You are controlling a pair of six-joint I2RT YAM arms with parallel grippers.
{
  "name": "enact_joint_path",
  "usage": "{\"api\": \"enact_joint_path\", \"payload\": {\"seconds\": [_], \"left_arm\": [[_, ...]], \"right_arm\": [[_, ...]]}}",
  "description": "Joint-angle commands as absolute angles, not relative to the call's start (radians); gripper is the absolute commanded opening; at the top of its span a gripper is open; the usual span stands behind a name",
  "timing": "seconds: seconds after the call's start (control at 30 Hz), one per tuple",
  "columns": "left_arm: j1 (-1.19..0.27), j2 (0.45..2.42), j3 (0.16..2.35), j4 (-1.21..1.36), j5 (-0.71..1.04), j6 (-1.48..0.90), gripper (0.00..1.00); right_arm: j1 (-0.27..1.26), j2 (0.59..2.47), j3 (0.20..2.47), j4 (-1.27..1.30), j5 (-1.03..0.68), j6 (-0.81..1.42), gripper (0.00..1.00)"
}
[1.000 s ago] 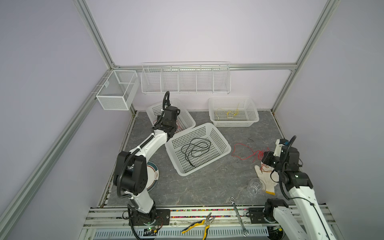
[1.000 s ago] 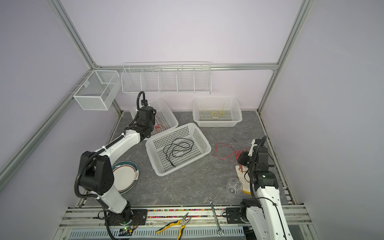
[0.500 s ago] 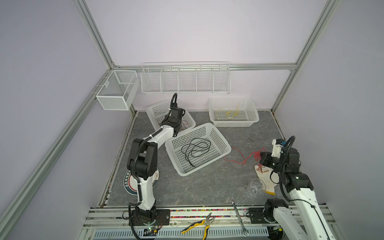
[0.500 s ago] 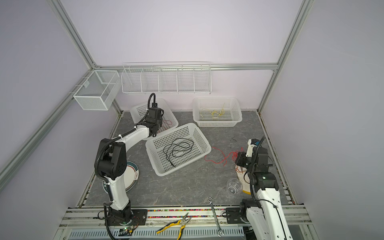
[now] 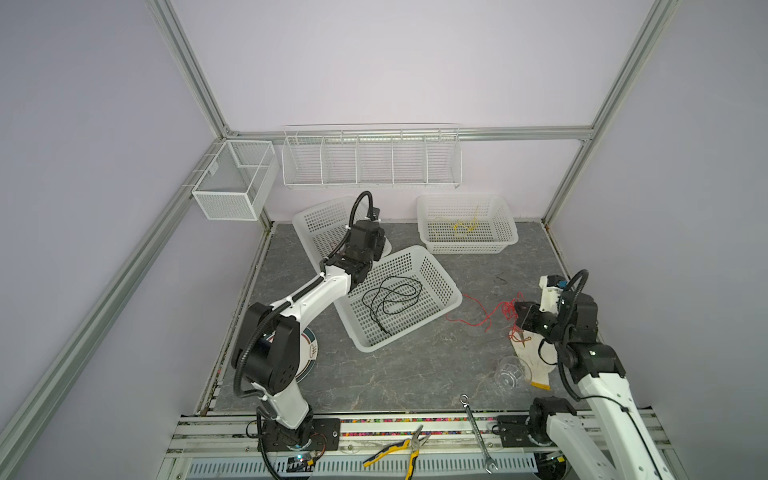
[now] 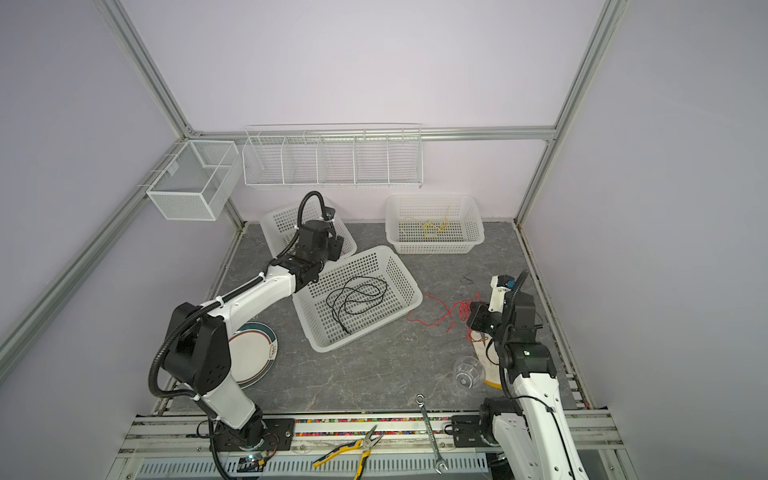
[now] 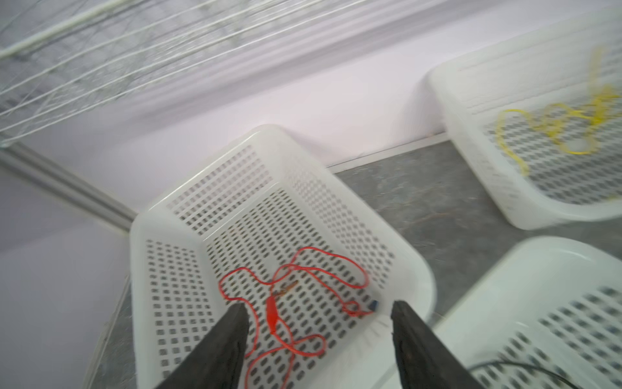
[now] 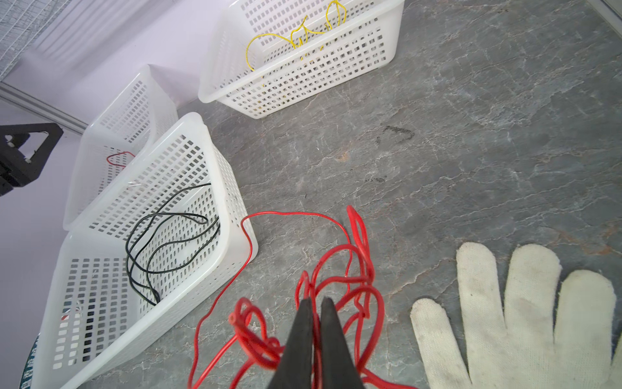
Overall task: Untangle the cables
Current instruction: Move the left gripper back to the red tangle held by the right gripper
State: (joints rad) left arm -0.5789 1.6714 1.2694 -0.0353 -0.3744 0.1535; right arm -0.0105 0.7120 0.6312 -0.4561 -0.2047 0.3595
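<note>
Hovering over the far-left basket [image 7: 188, 269], the left gripper [image 7: 318, 306] has its fingers [image 7: 229, 336] spread wide with nothing between them. A red cable [image 7: 272, 315] lies loosely looped on the floor of that basket, below the fingertips and clear of them.

At the right of the table [image 5: 415, 374], the right gripper [image 8: 316, 300] is clenched on the red tangle [image 5: 504, 309]. Strands of it pass between the nearly touching fingers in the right wrist view. The tangle is a knot of loops on the table, just left of the glove [image 8: 505, 320]. One long strand trails left from it and ends near the near-right corner of the mid basket [image 5: 438, 276].

That mid basket sits at an angle in the middle of the table, just beside the far-left one, and holds the black cable [image 5: 390, 297] in a few open loops.

Against the far wall to the right stands the far-right basket [image 5: 467, 245], with the yellow cable [image 5: 461, 226] kinked inside it.

A plate [image 6: 253, 357] lies at the near left, partly under the left arm. A glass [image 5: 509, 372] lies near the glove's cuff.
</note>
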Motion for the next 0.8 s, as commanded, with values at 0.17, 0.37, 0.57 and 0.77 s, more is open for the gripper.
{"api": "enact_joint_path", "payload": {"seconds": [0.17, 0.37, 0.57, 0.77], "left_arm": [[-0.777, 1.495, 1.117, 0.028, -0.058, 0.218, 0.75], [-0.906, 1.467, 1.061, 0.107, 0.083, 0.187, 0.87], [-0.977, 1.557, 1.070, 0.166, 0.114, 0.179, 0.89], [-1.015, 1.609, 1.084, 0.221, 0.224, 0.136, 0.88]], "right_arm": [[-0.004, 0.778, 0.722, -0.510, -0.227, 0.319, 0.07], [-0.003, 0.789, 0.714, -0.481, -0.262, 0.340, 0.07], [-0.001, 0.781, 0.714, -0.483, -0.289, 0.342, 0.07], [-0.001, 0.765, 0.704, -0.494, -0.267, 0.336, 0.07]]}}
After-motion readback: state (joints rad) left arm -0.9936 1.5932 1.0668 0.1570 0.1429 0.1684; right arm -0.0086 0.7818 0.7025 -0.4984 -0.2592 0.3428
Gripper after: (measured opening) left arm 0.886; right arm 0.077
